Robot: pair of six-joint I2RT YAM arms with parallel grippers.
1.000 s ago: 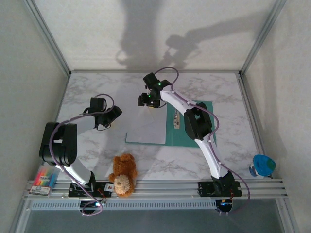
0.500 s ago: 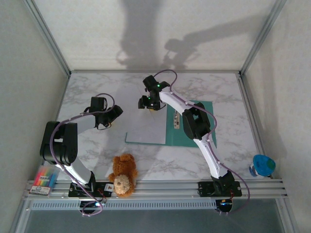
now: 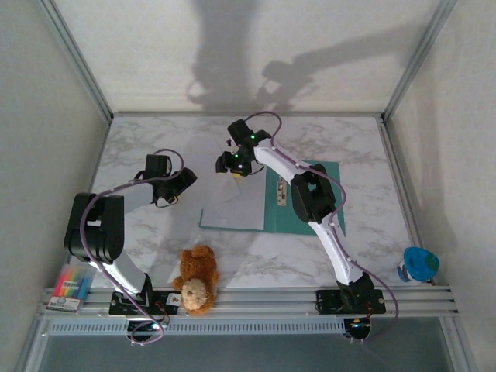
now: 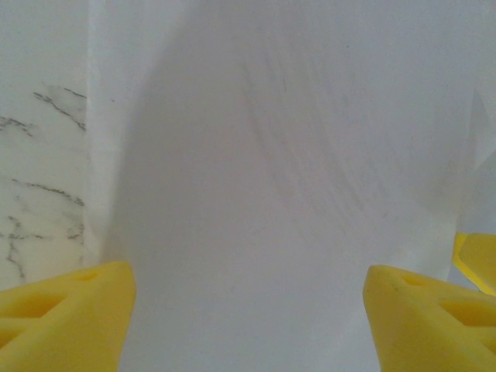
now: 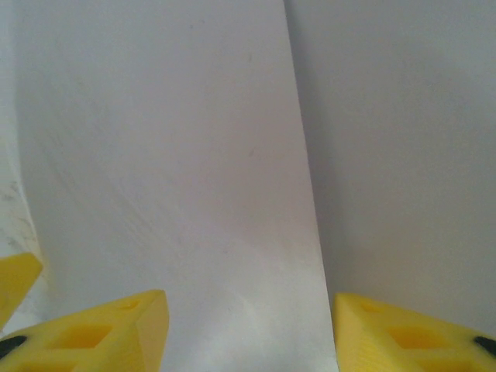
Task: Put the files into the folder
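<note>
the files (image 3: pixel 232 205) lie only partly on the left half of the open folder (image 3: pixel 283 219) on the marble table (image 3: pixel 364 147), long axis running near to far. the right gripper (image 3: pixel 232 164), at their far edge, and the left gripper (image 3: pixel 184 181), at their left edge, both have their fingers apart.

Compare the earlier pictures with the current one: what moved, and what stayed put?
The right claw edged left over the files at their far edge; the sheet's right outline now looks slanted. The left claw, folder and teddy bear stayed put.
</note>
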